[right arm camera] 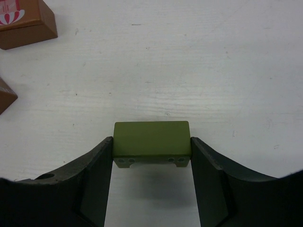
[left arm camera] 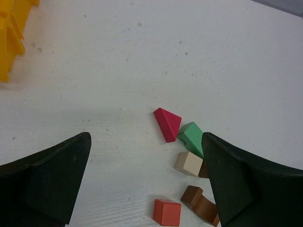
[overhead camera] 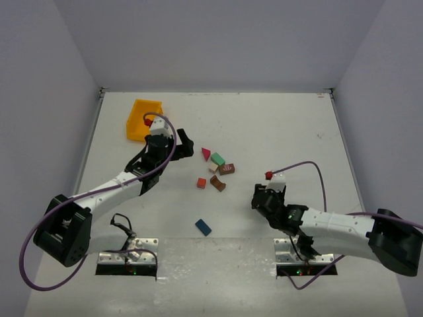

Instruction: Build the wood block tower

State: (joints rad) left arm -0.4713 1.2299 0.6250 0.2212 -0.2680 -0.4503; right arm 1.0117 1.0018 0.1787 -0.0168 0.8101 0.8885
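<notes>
Item: olive block [right arm camera: 151, 137] | held: pinched in right end effector [overhead camera: 266, 195], long axis running jaw to jaw | location: right-centre worktop [overhead camera: 277, 125] | loose wood blocks [overhead camera: 217, 159]: clustered around magenta prism [left arm camera: 167, 124], left of and beyond that end effector | left end effector [left arm camera: 146, 142]: spread wide, empty, nearer the cluster | stacking: not begun

We identify a robotics lab cell: plain grey walls [overhead camera: 218, 39] enclose a white table [overhead camera: 277, 125] carrying two bolted-down arms [overhead camera: 112, 188].
</notes>
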